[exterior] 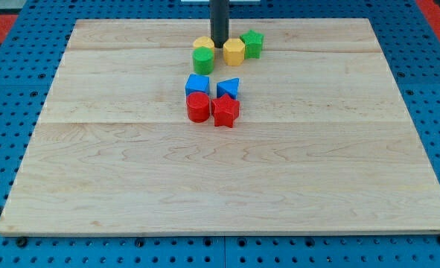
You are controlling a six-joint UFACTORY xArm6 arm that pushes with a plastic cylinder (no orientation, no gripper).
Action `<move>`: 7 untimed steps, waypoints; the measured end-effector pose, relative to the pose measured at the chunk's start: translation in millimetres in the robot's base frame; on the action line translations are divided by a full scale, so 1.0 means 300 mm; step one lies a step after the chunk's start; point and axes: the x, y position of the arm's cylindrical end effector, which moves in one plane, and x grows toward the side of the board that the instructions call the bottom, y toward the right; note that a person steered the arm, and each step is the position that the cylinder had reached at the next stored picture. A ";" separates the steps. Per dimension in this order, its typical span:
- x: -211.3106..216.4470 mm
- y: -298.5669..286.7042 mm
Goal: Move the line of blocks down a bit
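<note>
A row of blocks lies near the view's top centre: a yellow block [202, 43], a green cylinder [202, 60] just below it, a yellow hexagon [234, 52] and a green star [252, 43] at the right end. My dark rod comes down from the top edge, and my tip [219, 46] rests between the yellow block and the yellow hexagon. Below the row stand a blue cube [197, 84], a blue triangle [228, 88], a red cylinder [198, 106] and a red star [225, 110], close together.
The blocks rest on a light wooden board [220, 179]. A blue perforated table [4, 149] surrounds it on all sides.
</note>
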 end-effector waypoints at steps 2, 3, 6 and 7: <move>0.003 -0.002; 0.041 -0.002; -0.071 -0.070; -0.011 -0.114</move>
